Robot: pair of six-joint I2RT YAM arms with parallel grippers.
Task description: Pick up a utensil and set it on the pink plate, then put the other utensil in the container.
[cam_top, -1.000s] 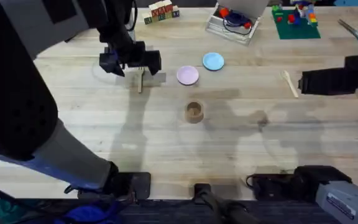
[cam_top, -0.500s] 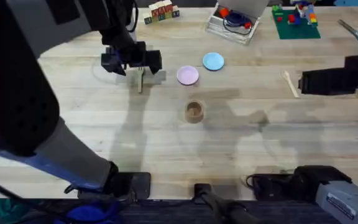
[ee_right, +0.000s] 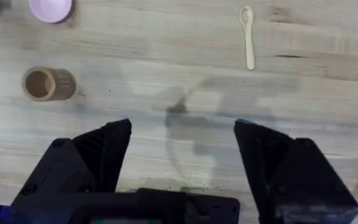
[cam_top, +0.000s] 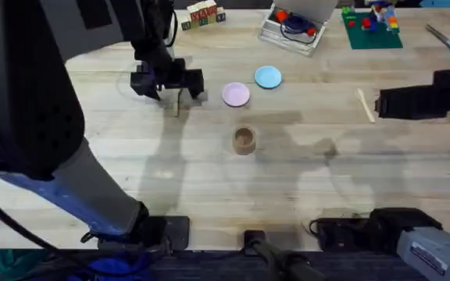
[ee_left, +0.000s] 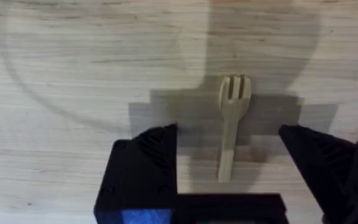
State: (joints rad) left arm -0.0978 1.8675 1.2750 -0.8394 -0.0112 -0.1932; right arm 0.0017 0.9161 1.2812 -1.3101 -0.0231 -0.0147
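Your left gripper (ee_left: pixel 229 155) has edged slightly right and nearer to you since the earlier frame; its jaws are spread wide, straddling the fork (ee_left: pixel 232 124) flat on the counter (cam_top: pixel 131 172). Your right gripper (ee_right: pixel 182 149) is unmoved, jaws released, near the spoon-like utensil (ee_right: pixel 247 34). The pink plate (cam_top: pixel 236 94) and cup (cam_top: pixel 244 140) sit untouched.

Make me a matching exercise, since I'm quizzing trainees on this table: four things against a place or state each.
Things:
1. wooden fork
2. wooden spoon
3. pink plate
4. wooden cup

Places or states:
A. standing open-topped, nothing visible inside
B. lying flat between the open left gripper fingers
C. beside the blue plate
D. lying on the table's right side, near the right gripper

Pairs: 1-B, 2-D, 3-C, 4-A
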